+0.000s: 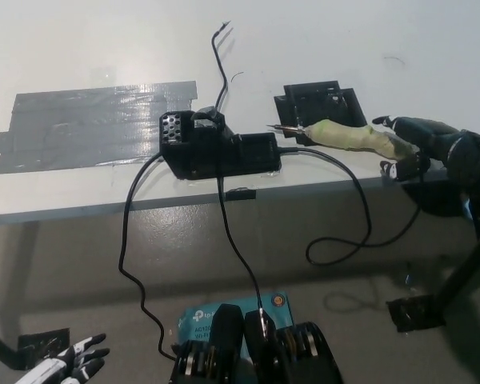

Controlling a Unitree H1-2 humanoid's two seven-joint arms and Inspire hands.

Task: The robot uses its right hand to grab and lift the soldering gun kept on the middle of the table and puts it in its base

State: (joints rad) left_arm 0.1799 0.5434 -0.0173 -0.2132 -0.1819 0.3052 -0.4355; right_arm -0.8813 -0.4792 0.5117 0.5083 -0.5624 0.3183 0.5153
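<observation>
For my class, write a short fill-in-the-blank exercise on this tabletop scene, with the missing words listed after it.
1. The soldering gun lies with its metal tip pointing toward the picture's ____.
2. The colour of the right robot hand at the gun's rear end is ____.
3. The grey tape patch lies on the ____.
4. The white left robot hand hangs ____ the table's edge.

Missing words: left; black; table; below

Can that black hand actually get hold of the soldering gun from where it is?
Probably yes: the right hand is already at the cable end of the soldering gun, fingers apart, that end between them.
</observation>
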